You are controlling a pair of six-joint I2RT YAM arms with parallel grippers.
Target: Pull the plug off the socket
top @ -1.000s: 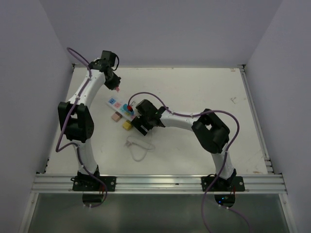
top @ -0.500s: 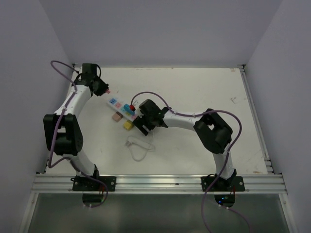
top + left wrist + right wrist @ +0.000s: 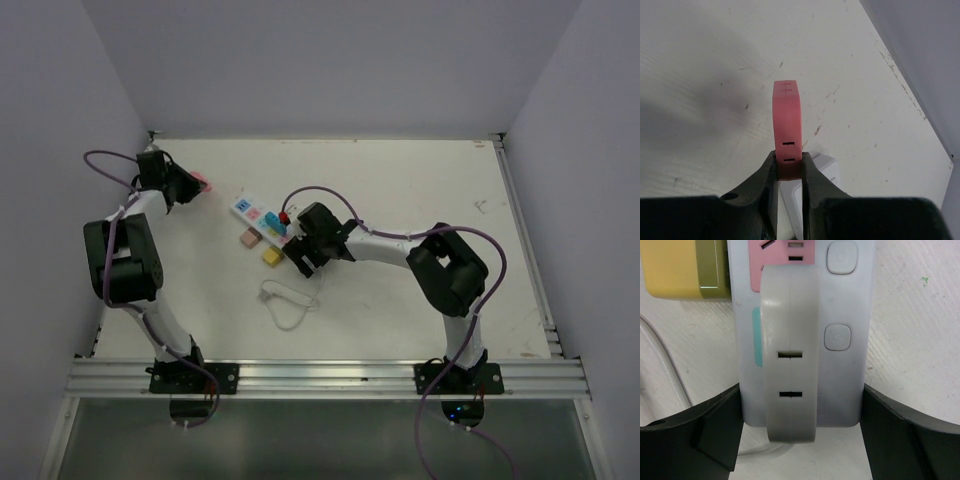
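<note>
With the right fingers (image 3: 890, 425) clamping the socket (image 3: 842, 375) left of the counter's centre, the left fingers (image 3: 765, 180), clenched on only the pink plug's (image 3: 786, 115) end near the far-left corner, might let it slip.

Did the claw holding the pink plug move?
Yes. The left claw, gripping the pink plug, swung left toward the table's left edge, away from the socket.

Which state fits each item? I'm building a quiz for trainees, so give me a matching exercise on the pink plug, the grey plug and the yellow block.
1 pink plug
2 grey plug
3 yellow block

A plugged into the socket
B lying beside the socket
C clamped in the left gripper

Pairs: 1-C, 2-A, 3-B
</note>
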